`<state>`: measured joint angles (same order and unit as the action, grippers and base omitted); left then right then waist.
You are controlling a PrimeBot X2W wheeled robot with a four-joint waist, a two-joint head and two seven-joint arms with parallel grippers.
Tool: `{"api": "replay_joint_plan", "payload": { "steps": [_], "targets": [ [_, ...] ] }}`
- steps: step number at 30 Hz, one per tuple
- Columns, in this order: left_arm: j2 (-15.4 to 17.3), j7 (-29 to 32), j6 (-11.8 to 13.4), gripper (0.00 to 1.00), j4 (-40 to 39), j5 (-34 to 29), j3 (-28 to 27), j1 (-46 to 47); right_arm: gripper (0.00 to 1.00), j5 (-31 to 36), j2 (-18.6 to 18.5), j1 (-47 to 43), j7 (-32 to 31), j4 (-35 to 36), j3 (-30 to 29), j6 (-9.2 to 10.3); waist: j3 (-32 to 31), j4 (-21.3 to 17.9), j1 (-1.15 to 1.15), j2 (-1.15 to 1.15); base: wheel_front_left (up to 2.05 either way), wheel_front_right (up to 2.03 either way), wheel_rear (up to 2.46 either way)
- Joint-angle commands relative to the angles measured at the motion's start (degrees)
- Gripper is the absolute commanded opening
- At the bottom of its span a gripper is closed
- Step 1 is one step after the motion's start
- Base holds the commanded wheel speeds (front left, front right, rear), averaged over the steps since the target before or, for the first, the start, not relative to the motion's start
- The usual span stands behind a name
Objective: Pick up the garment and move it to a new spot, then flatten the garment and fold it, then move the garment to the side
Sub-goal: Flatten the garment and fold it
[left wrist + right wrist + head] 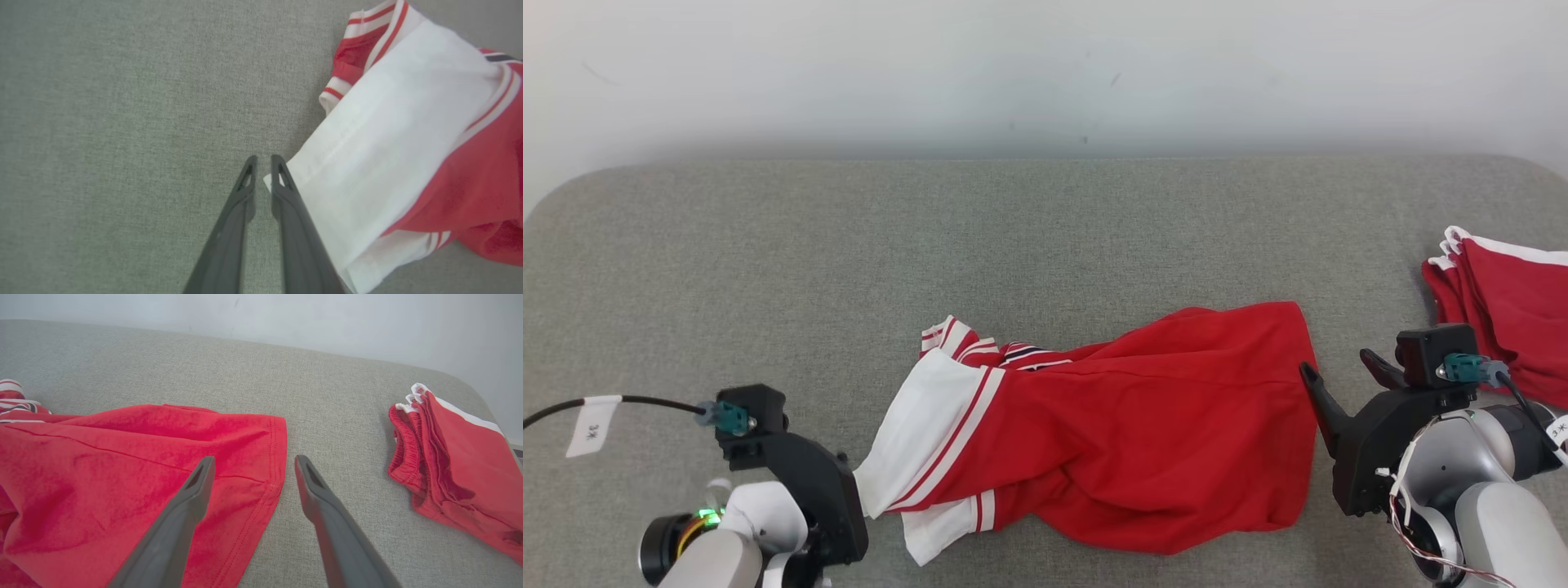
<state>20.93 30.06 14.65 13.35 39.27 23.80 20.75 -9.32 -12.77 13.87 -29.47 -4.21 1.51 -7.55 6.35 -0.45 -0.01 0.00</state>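
Note:
The garment (pixel 1127 425) is a red shirt with white, red-striped sleeves, lying crumpled across the middle of the grey fabric surface (pixel 1013 229). At its left end, my left gripper (pixel 854 483) meets the white sleeve. In the left wrist view the left gripper (pixel 263 161) is shut, and the corner of the garment's white sleeve (pixel 392 134) is by its right-hand tip. My right gripper (pixel 1343 380) is open at the garment's right hem. In the right wrist view the right gripper (pixel 253 461) has one finger over the red cloth (pixel 122 465) and the other over bare surface.
A stack of folded red garments (pixel 1511 310) with white trim lies at the right edge, also seen in the right wrist view as the stack (pixel 453 457). A pale wall (pixel 1045 73) runs behind the surface. A labelled black cable (pixel 596 416) trails from the left wrist.

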Motion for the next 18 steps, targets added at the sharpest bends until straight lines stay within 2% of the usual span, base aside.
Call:
{"api": "replay_joint_plan", "payload": {
  "steps": [1,6,9,10,11,12,13,15,18],
  "targets": [
    [0.26,1.78,-0.01,1.0,-0.21,1.17,0.15,-1.14,1.0,-0.1,0.11,-0.95,0.09,0.14,-0.05,0.11,-0.02,0.07,0.01,0.0,0.0,0.0,0.0],
    [0.35,6.84,0.16,1.0,-1.68,4.08,-0.16,-1.38,1.0,-0.1,0.15,-0.59,0.06,0.77,-0.33,0.11,1.15,0.21,0.01,0.0,0.0,0.0,0.0],
    [-0.02,7.78,-0.16,1.0,-1.38,5.16,-0.25,-1.0,1.0,-0.04,0.26,-0.21,-0.03,0.94,-0.25,0.11,1.73,0.12,0.01,0.0,0.0,0.0,0.0],
    [0.03,8.14,-0.25,0.96,-1.08,5.04,-0.18,-0.61,1.0,-0.05,0.24,0.01,-0.02,1.02,-0.21,0.11,1.98,0.06,0.01,0.0,0.0,0.0,0.0],
    [-0.04,8.72,-0.11,0.82,-0.77,5.01,0.14,-0.28,1.0,-0.09,0.22,0.23,-0.04,1.06,-0.13,0.11,2.22,-0.03,0.01,0.0,0.0,0.0,0.0],
    [-0.1,9.07,0.16,0.82,-0.55,4.96,0.34,0.06,1.0,-0.08,0.18,0.46,-0.06,1.12,-0.07,0.11,2.47,-0.13,0.01,0.0,0.0,0.0,0.0],
    [-0.09,9.33,0.24,0.53,-0.28,4.87,0.44,0.46,1.0,-0.16,0.01,0.71,-0.03,1.16,-0.01,0.11,2.7,-0.24,0.01,0.0,0.0,0.0,0.0],
    [0.03,9.74,0.39,0.41,0.21,4.78,0.57,0.8,1.0,-0.31,-0.31,1.15,0.07,1.18,0.07,0.11,3.11,-0.48,0.01,0.0,0.0,0.0,0.0],
    [-0.08,10.5,0.17,0.36,0.87,5.22,0.91,0.96,1.0,-0.4,-0.46,1.2,0.15,1.39,0.0,0.11,3.54,-0.78,0.01,0.0,0.0,0.0,0.0]
  ]
}}
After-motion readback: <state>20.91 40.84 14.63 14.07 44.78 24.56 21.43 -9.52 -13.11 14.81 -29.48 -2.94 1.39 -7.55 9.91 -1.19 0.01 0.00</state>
